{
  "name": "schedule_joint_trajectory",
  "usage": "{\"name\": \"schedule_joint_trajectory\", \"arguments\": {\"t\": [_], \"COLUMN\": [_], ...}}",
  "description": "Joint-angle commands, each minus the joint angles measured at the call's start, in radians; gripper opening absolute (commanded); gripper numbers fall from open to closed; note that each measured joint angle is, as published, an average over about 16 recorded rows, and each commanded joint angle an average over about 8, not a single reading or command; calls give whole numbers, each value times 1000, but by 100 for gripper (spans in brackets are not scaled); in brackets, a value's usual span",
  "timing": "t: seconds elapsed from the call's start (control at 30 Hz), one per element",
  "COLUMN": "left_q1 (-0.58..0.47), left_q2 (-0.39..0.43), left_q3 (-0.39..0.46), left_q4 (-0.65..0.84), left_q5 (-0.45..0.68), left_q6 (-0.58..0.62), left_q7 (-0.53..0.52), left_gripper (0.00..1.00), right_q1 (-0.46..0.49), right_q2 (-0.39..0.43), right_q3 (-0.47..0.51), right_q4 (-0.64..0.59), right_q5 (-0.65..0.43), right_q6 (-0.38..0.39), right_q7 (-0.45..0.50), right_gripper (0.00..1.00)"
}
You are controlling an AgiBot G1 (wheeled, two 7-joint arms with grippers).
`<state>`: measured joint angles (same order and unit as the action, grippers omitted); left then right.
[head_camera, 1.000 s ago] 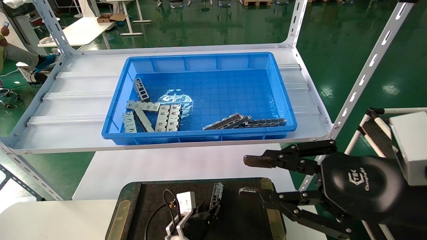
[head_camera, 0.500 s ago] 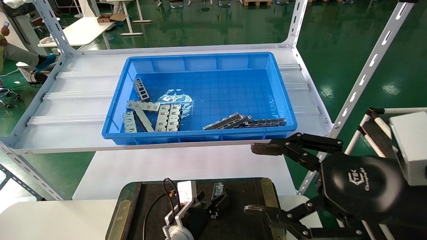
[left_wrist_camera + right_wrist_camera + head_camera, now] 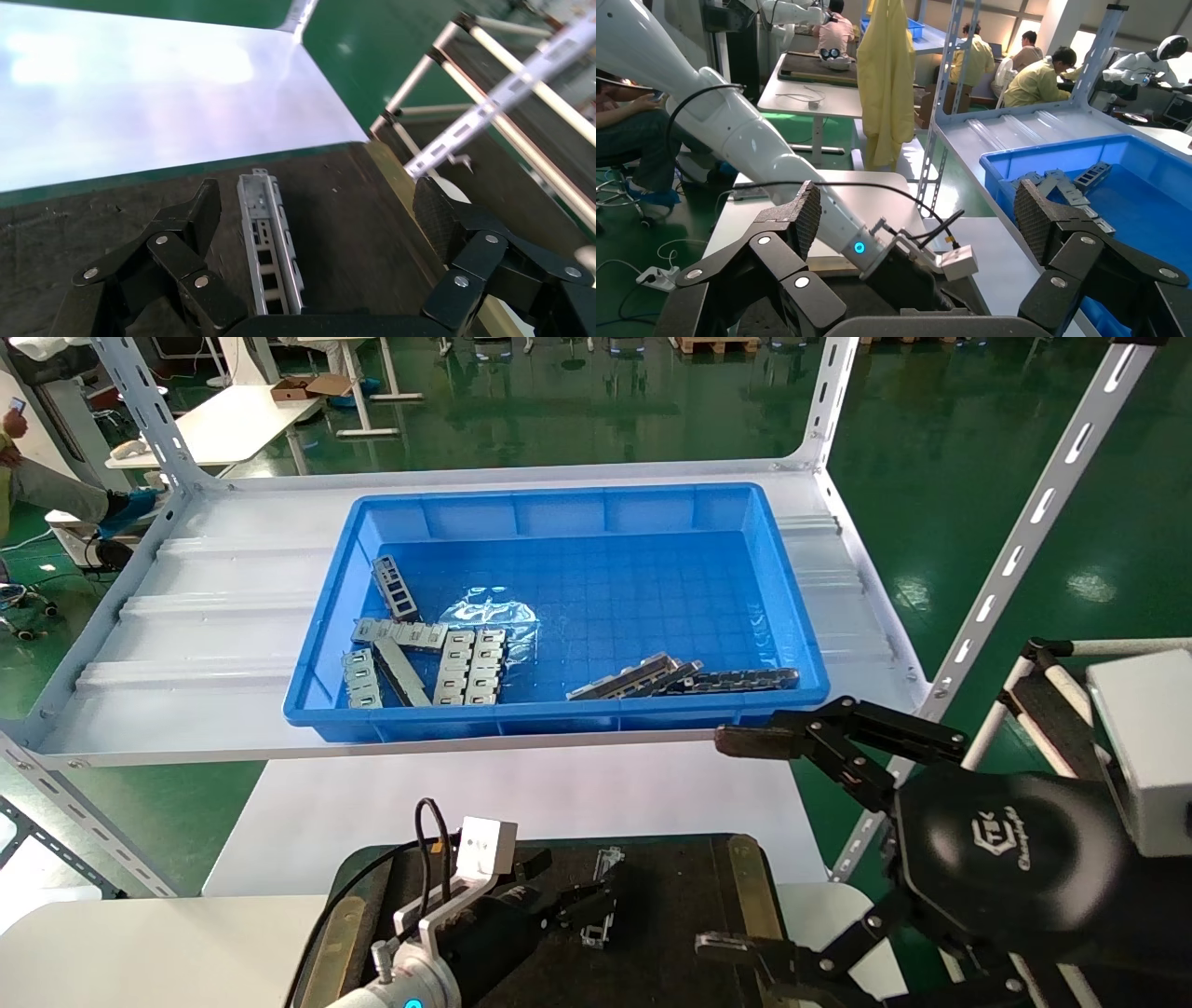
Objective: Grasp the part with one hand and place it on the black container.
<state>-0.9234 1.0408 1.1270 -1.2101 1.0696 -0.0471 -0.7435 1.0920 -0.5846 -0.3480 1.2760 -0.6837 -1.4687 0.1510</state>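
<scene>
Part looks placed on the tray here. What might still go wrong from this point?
1. The left gripper is open, but the part lies below its fingers; a dip in the retreat might knock it.
2. The part sits toward the far edge of the black container, so a nudge could push it off.
3. The right gripper hangs open near the container's right side; both arms moving there might clash.

The left gripper [image 3: 309, 210] is seen at the bottom of the frame with its two black fingers [image 3: 200, 217] spread wide apart. The silver part [image 3: 267, 242] is laid flat below them on the black container [image 3: 351, 225], touched by neither finger. A white table [image 3: 154, 91] is seen across the top.
</scene>
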Motion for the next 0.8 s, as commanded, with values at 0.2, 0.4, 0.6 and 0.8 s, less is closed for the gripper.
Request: {"name": "schedule_joint_trajectory", "arguments": {"t": [0.2, 0.4, 0.6, 0.8], "left_q1": [11, 25, 53, 89], "left_q2": [-117, -187, -260, -311], "left_q3": [-70, -148, -235, -340], "left_q4": [-88, -109, -115, -98], "left_q5": [29, -4, -77, -189], "left_q6": [154, 259, 391, 554], "left_q7": [34, 78, 136, 239], "left_gripper": [100, 100, 100, 100], "right_q1": [0, 0, 0, 0], "right_q2": [0, 0, 0, 0], "right_q3": [0, 0, 0, 0], "right_q4": [0, 0, 0, 0], "right_q5": [0, 0, 0, 0], "right_q6": [0, 0, 0, 0], "right_q7": [0, 0, 0, 0], "right_gripper": [100, 100, 100, 100]}}
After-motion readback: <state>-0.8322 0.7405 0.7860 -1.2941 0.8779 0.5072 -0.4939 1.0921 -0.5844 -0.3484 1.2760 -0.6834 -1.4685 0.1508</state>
